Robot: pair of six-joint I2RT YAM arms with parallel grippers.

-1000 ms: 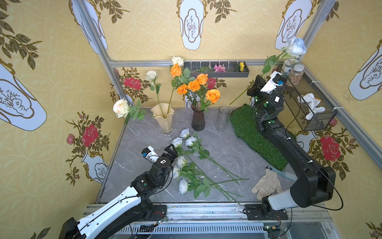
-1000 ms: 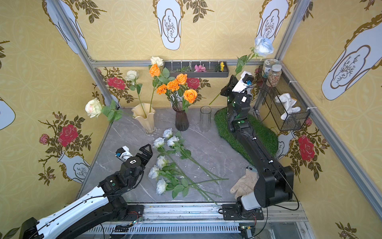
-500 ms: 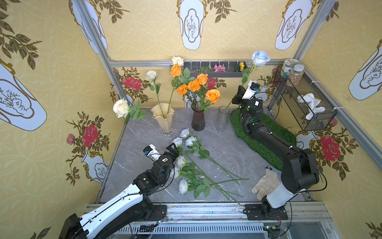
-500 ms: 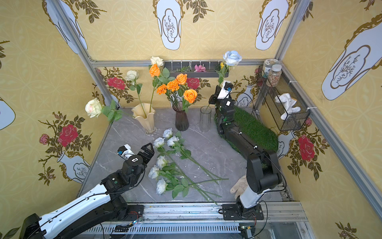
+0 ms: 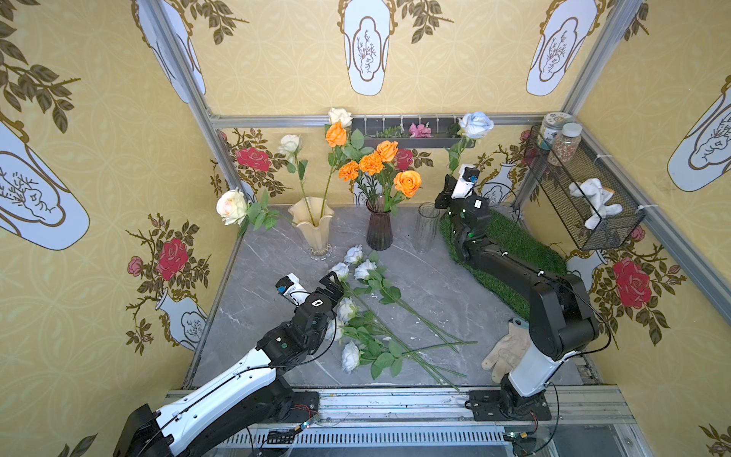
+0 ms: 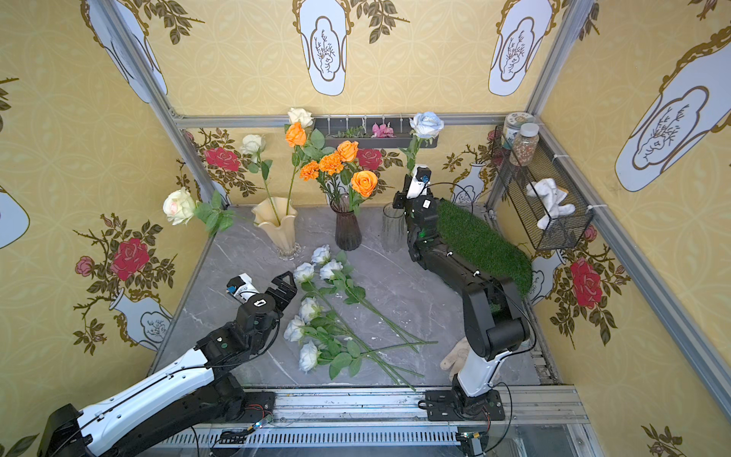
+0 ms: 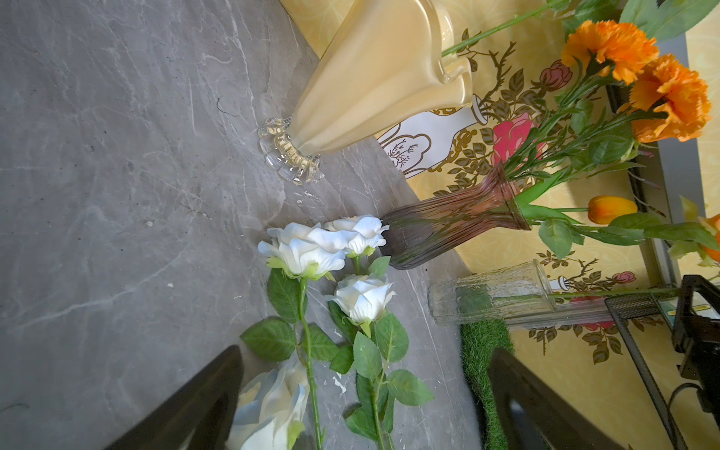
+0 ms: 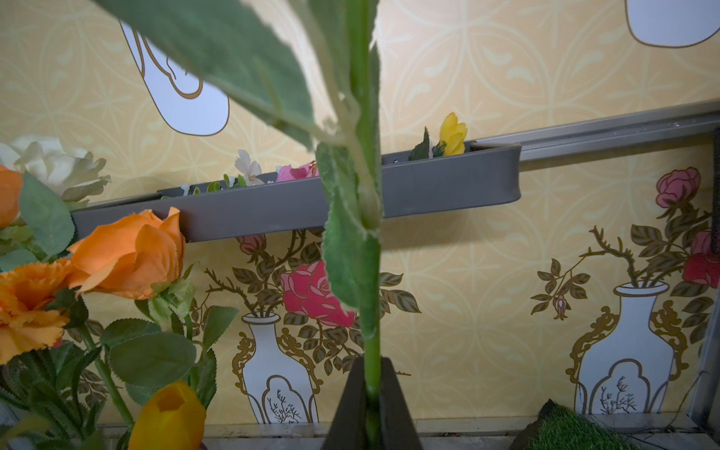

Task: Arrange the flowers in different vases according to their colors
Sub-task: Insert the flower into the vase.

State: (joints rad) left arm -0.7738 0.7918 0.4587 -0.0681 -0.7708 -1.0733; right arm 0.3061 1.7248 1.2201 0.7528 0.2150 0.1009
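My right gripper [image 5: 446,192] [image 8: 372,374] is shut on the green stem of a pale blue rose [image 5: 477,124] [image 6: 426,124], held upright over the clear glass vase [image 5: 427,225]. In the left wrist view the stem's lower end reaches inside that clear glass vase [image 7: 491,300]. Orange roses and marigolds [image 5: 372,164] fill the dark purple vase [image 5: 379,229]. Cream roses [image 5: 231,205] stand in the cream-yellow ruffled vase [image 5: 314,223]. Several pale blue-white roses [image 5: 356,300] lie on the grey table. My left gripper [image 5: 332,285] [image 7: 366,352] hangs open just above their heads.
A green grass mat [image 5: 510,245] lies under the right arm. A wire basket [image 5: 585,198] with jars and a cloth hangs on the right wall. A work glove [image 5: 508,352] lies at the front right. A grey trough [image 5: 411,136] with small sprigs runs along the back wall.
The right arm swung left from the back right corner, carrying the pale blue rose over the clear glass vase and lowering it. The left arm barely shifted.
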